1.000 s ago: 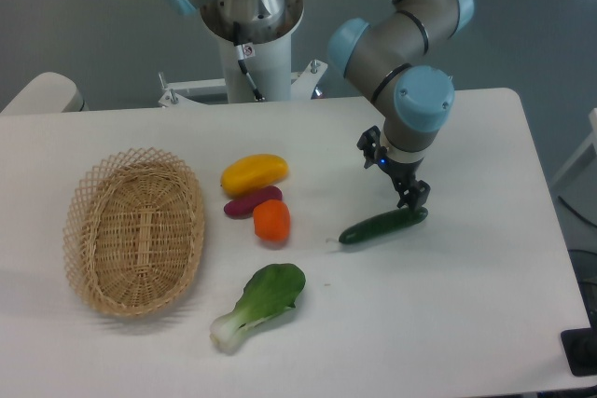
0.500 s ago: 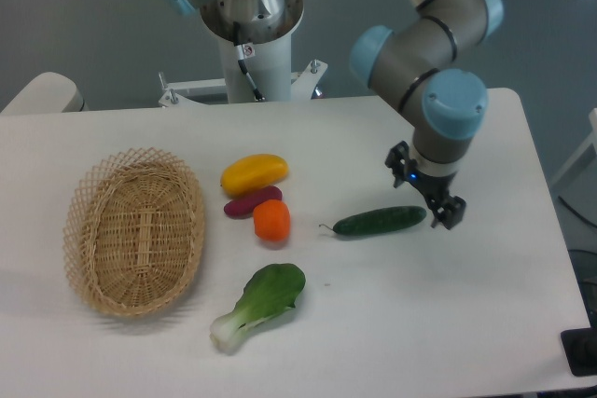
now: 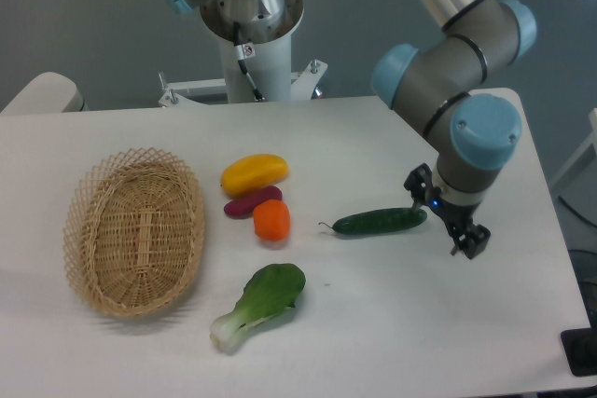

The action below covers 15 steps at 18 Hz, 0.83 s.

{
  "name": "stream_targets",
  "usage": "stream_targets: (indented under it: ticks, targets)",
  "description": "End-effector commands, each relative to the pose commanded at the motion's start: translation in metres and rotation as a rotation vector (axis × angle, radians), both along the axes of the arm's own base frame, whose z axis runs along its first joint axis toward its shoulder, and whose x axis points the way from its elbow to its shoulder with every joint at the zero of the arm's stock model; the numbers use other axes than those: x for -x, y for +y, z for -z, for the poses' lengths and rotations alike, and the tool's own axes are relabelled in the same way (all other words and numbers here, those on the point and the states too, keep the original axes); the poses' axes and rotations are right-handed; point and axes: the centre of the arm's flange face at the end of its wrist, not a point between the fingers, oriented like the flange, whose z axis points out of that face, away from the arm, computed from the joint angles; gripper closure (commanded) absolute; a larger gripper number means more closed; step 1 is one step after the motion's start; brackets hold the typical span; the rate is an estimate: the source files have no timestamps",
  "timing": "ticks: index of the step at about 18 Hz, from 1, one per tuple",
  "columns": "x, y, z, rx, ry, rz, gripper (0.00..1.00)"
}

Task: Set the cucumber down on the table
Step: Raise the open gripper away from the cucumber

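The dark green cucumber (image 3: 380, 222) lies flat on the white table (image 3: 420, 323), right of centre, with its thin stem tip pointing left. My gripper (image 3: 464, 237) hangs just to the right of the cucumber's right end and a little lower in the picture. It holds nothing. Its black fingers (image 3: 474, 241) are small in this view, and they stand open.
An oval wicker basket (image 3: 133, 228) stands at the left. A yellow vegetable (image 3: 254, 172), a purple one (image 3: 252, 202) and an orange one (image 3: 271, 219) lie in a cluster left of the cucumber. A bok choy (image 3: 260, 304) lies near the front. The robot's base (image 3: 250, 39) stands behind.
The gripper has left the cucumber and moved right and toward the front. The cucumber has stayed in about the same place on the table.
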Motion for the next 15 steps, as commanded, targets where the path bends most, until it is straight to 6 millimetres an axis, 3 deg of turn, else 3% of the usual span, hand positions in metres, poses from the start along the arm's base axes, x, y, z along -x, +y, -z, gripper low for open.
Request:
stream_targets:
  ticks: [15]
  targets:
    - [0.0070, 0.0063, 0.0063, 0.002, -0.002, -0.008, 0.00]
